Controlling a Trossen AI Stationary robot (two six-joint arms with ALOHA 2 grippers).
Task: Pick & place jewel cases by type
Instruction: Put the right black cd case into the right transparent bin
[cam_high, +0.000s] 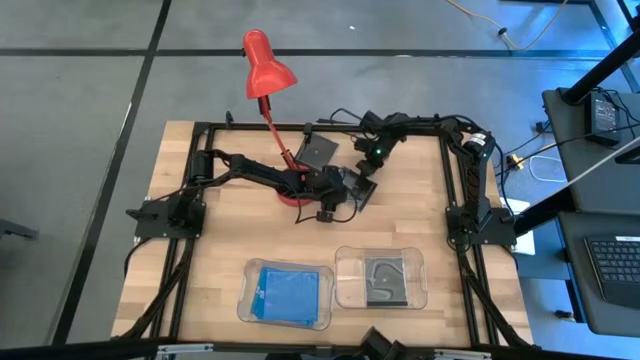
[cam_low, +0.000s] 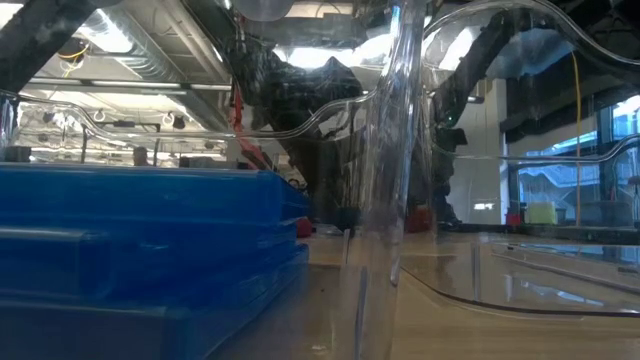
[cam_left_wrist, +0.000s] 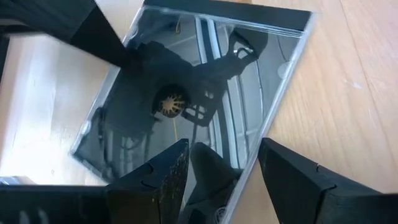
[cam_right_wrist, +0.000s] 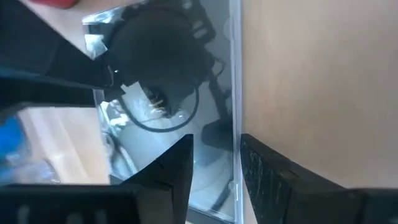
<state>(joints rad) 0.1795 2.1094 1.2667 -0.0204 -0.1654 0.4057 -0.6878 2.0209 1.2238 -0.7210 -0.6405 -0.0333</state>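
Observation:
A dark jewel case lies on the wooden table near its middle, and both grippers meet over it. My left gripper is open, its fingers standing on either side of one straight edge of the case. My right gripper is open too and straddles one straight edge of the same case from the far right. A second dark jewel case lies flat farther back. Blue jewel cases fill the left clear tray, and a dark one lies in the right tray. My left gripper slants down from the table's left; one finger hangs over the case's top face and the other stands beside its edge, and I cannot tell whether either touches. My right gripper slants down over the case's edge, one finger above the top face and one over bare wood; touch cannot be told.
A red desk lamp leans over the table's far part, its round base right beside my left arm. The two clear trays stand side by side at the near edge. The low view looks through the tray walls.

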